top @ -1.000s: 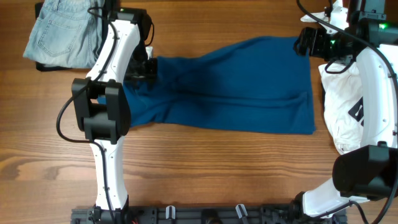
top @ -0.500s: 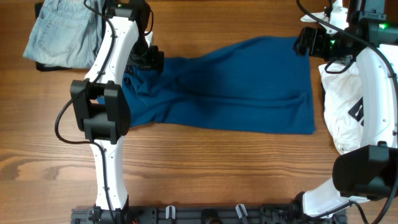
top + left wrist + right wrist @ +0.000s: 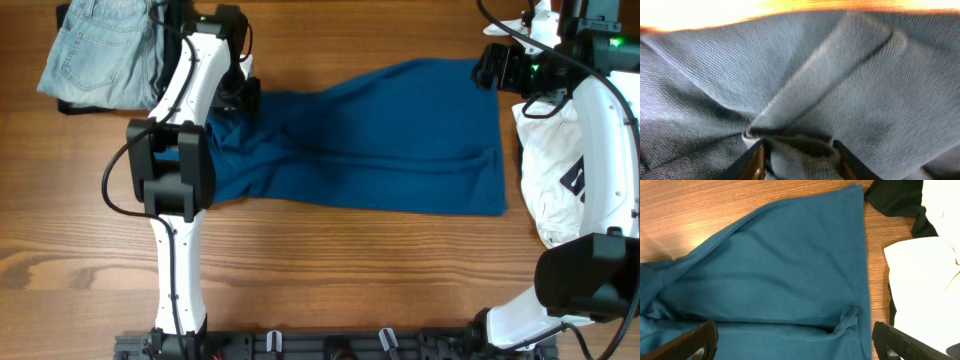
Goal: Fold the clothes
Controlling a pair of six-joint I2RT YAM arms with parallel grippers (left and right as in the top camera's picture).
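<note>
Shirt fold between left jaws

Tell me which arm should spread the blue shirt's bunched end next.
Left. The jaws of the left arm are closing on gathered fabric at the bunched end of the blue shirt, creases radiating from the pinch. The right arm holds its jaws open above the opposite hem, gripping nothing.

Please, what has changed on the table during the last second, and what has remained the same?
The left hand, closing on the bunched end of the dark-blue shirt, moved upward in the overhead view and slightly to the right of the picture, leaving that end about where it was. The open right hand, the jeans and the white top stayed put.
</note>
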